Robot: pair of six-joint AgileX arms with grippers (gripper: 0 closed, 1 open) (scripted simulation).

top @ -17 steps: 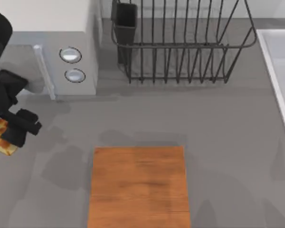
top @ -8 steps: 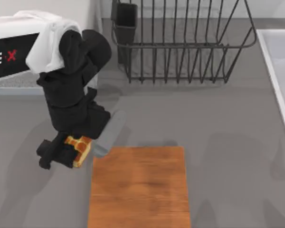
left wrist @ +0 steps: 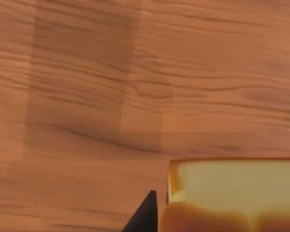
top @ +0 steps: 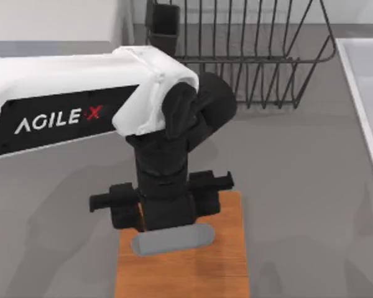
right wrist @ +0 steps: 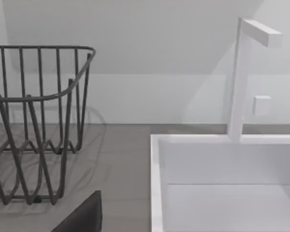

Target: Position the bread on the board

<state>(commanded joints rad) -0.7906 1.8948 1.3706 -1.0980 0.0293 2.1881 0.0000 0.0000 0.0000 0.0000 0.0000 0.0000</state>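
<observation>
My left arm reaches in from the left, and its gripper (top: 162,210) points straight down over the far left part of the orange-brown board (top: 227,264). The black wrist covers whatever it holds in the top view. In the left wrist view the bread (left wrist: 232,186) sits close to the camera, pale yellow side and golden bumps showing, with one black fingertip (left wrist: 146,215) against its edge. The streaky board (left wrist: 135,72) lies just beneath it. The left gripper is shut on the bread. My right arm is parked off to the right, its camera facing the sink.
A dark wire dish rack (top: 255,62) stands at the back of the grey counter. A white sink (top: 368,93) runs along the right edge, with a white faucet (right wrist: 241,77) behind it. Bare counter lies right of the board.
The left arm swung right from the table's left edge, carrying the bread from beside the board's left corner to above the board.
</observation>
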